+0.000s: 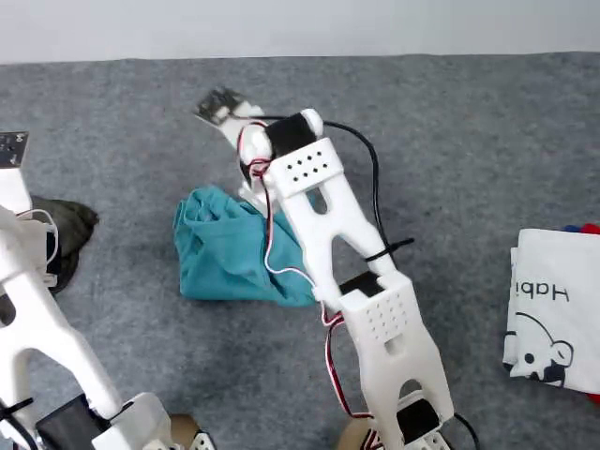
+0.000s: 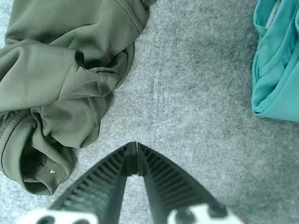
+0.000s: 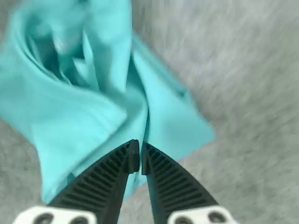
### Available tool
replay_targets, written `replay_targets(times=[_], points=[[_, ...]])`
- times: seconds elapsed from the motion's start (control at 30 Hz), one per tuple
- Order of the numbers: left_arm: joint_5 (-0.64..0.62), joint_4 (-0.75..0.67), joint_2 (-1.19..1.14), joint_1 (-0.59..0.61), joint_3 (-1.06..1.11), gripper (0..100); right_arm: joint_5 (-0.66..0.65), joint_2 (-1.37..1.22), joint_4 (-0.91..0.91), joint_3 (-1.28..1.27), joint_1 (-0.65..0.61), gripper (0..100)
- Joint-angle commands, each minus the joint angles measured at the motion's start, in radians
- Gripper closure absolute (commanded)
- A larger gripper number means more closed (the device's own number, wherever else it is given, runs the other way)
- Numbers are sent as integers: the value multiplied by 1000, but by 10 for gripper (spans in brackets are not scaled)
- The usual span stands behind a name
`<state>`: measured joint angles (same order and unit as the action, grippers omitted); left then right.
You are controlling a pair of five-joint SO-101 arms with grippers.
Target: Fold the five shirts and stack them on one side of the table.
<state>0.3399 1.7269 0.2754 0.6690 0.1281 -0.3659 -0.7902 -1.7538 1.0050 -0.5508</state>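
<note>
while the white shirt (image 1: 558,309) lies folded at the table (image 1: 450,150) edge on the right arm's side, with bits of red and blue cloth (image 1: 586,228) poking out from under it, two shirts are not yet folded. teal shirt (image 1: 230,248) sits mid table, bunched in loose folds. olive shirt (image 2: 56,70) is a crumpled heap near the opposite edge, well apart from the white one.

right gripper (image 3: 139,148) hangs over the teal shirt with jaws together and tips close to the cloth. no fabric shows between them, but can't rule out a nip. left gripper (image 2: 137,150) hovers over bare table just beside the olive shirt, jaws together, holding nothing.

judgement: the step in hand is the teal shirt, and only the start of it. it needs spreading, not folding, since it's a lump with no flat panel. maybe three are done if the red and blue under the white are shirts, can't confirm.

the next move calls for opening the right jaws, taking an edge or corner of the teal shirt rather than the middle of the bunch, and pulling it flat. the left arm likely has to come over to pin or take another corner, since a one-point pull would just drag the lump. hem and collar are hard to tell apart in the bunch, so the grip point is a guess.
</note>
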Motion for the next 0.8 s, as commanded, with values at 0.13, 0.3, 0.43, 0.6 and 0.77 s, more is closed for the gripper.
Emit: replay_targets(times=[0.13,0.3,0.43,0.6,0.77], points=[[6,23,32,-8,-4,991,-6,13,10,-106,-18,988],[6,25,32,-8,-2,991,-3,-42,30,-101,-157,988],[8,18,32,-6,13,991,-3,-35,13,-20,-298,988],[8,11,38,-3,45,991,-3,15,-42,129,-378,988],[8,11,38,-3,44,991,-8,133,-41,140,-328,988]])
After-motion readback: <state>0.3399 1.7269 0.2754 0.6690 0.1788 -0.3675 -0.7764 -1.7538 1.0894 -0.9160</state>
